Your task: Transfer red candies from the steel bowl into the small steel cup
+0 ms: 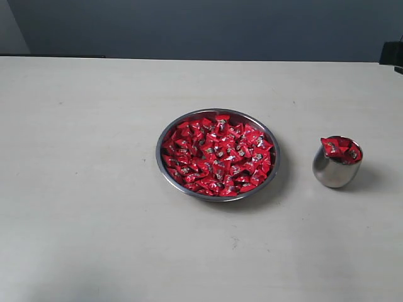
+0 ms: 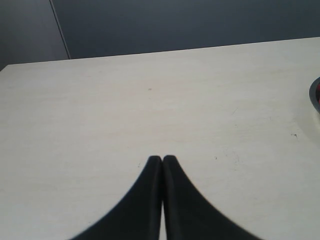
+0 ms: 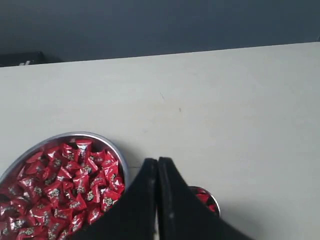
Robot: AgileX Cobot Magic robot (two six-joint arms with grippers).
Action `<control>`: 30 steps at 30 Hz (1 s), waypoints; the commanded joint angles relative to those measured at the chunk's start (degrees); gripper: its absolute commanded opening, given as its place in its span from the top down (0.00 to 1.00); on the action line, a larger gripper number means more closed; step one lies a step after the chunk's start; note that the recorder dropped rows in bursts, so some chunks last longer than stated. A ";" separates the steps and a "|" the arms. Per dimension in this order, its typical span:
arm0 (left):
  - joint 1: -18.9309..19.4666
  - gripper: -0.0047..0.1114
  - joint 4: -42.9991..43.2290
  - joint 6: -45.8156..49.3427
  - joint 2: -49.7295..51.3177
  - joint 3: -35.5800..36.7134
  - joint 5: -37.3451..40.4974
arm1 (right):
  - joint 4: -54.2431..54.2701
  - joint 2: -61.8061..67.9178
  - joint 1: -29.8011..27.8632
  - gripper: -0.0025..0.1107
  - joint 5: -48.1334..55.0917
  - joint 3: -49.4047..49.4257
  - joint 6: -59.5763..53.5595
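Note:
The steel bowl [image 1: 160, 139] sits mid-table, filled with red candies [image 1: 217, 154]. To its right stands the small steel cup [image 1: 335, 168], heaped to the rim with more red candies [image 1: 340, 150]. Only a bit of my right arm shows in the exterior view. In the right wrist view my right gripper [image 3: 158, 161] is shut with nothing in it, high above the gap between the steel bowl [image 3: 118, 150] with its red candies [image 3: 65, 182] and the small steel cup [image 3: 214, 206], which the fingers partly hide. My left gripper [image 2: 162, 158] is shut and empty over bare table; the steel bowl's rim [image 2: 315, 95] just shows at the frame edge.
A pale table [image 1: 94, 189] spreads wide on all sides of the bowl and cup. A dark wall runs along the table's far edge. A dark part of my right arm juts in at the upper right corner of the exterior view.

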 commanded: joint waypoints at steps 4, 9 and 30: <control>-0.01 0.96 0.07 -0.11 -0.27 0.11 -0.48 | 0.79 -0.98 -0.15 0.98 0.13 0.23 -0.05; -0.01 0.96 0.07 -0.11 -0.27 0.11 -0.48 | 0.79 -0.98 -0.15 0.98 -3.18 0.23 -0.05; -0.01 0.96 0.07 -0.11 -0.27 0.11 -0.48 | 0.26 -6.03 -3.14 0.98 -6.15 0.23 -0.25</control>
